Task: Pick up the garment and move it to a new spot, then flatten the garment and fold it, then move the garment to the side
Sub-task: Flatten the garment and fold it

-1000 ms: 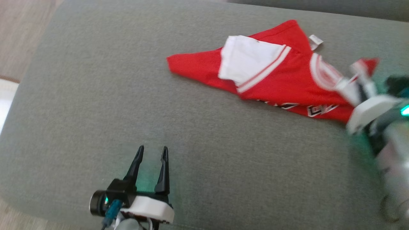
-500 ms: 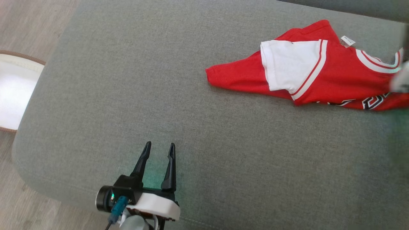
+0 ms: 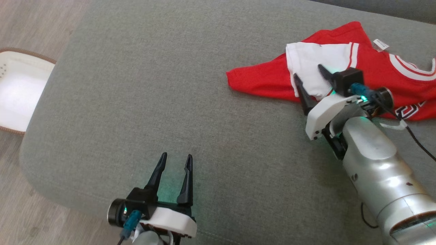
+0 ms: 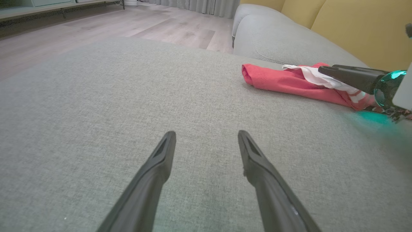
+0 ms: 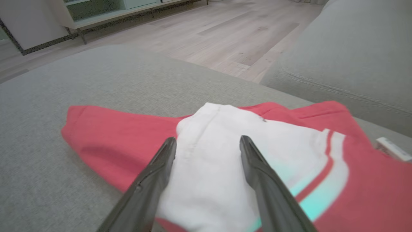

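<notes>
A red garment (image 3: 265, 76) with a white sleeve (image 3: 315, 63) and white striped trim lies crumpled on the grey cushion (image 3: 153, 85) at the far right. My right gripper (image 3: 309, 73) hovers open over the white sleeve (image 5: 209, 154), fingers spread, nothing between them. In the left wrist view the garment (image 4: 273, 82) lies ahead to the right, with the right gripper's finger (image 4: 351, 77) over it. My left gripper (image 3: 175, 160) stands open and empty above bare cushion near the front edge; its spread fingers (image 4: 161, 161) show over grey fabric.
A white basket (image 3: 17, 95) with a brown rim lies on the wooden floor (image 3: 34, 23) at the left. A second grey cushion (image 5: 347, 54) rises behind the garment, and yellow backrests (image 4: 354, 25) stand beyond. A small label (image 3: 380, 44) sticks out of the garment's top edge.
My right gripper has let go of the garment's collar end, opened, and come round over the white sleeve. The camera has shifted, sliding the scene rightward. The left gripper has stayed open.
</notes>
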You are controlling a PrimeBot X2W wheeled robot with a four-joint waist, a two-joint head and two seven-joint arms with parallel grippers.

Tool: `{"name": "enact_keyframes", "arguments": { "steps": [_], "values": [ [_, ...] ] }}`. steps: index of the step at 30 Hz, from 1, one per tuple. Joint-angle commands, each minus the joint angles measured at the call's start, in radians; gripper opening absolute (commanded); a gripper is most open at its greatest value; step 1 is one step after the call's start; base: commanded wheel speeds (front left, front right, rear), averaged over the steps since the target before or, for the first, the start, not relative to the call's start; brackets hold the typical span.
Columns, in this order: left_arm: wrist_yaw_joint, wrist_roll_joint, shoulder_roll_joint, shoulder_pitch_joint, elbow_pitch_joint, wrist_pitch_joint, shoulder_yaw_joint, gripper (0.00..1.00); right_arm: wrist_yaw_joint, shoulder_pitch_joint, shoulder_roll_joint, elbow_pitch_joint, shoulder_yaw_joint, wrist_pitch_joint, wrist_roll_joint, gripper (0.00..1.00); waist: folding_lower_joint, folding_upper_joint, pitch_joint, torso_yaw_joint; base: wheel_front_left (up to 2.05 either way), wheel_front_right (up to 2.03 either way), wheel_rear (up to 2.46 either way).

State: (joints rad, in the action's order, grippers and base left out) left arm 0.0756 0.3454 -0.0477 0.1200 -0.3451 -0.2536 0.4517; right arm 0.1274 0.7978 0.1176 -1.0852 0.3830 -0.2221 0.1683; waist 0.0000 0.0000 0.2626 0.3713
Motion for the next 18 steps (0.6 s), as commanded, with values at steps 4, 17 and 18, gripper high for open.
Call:
{"name": "enact_keyframes", "arguments": {
  "steps": [4, 17, 18],
  "values": [
    [0.007, 0.015, -0.003, 0.018, 0.03, -0.008, -0.024, 1.0, 0.003, 0.002, -0.007, 0.03, 0.092, 0.01, 0.069, 1.0, 0.0, 0.0, 0.008, 0.017, 0.0, 0.0, 0.0],
    [0.013, 0.021, -0.003, 0.011, 0.033, -0.008, -0.02, 1.0, 0.003, 0.01, 0.034, -0.008, 0.147, 0.004, 0.156, 0.9, 0.0, 0.0, 0.012, 0.028, 0.0, 0.0, 0.0],
    [0.013, 0.021, -0.003, 0.011, 0.033, -0.008, -0.02, 1.0, 0.003, 0.01, 0.035, -0.011, 0.146, 0.002, 0.161, 0.82, 0.0, 0.0, 0.012, 0.027, 0.0, 0.0, 0.0]
  ]
}}
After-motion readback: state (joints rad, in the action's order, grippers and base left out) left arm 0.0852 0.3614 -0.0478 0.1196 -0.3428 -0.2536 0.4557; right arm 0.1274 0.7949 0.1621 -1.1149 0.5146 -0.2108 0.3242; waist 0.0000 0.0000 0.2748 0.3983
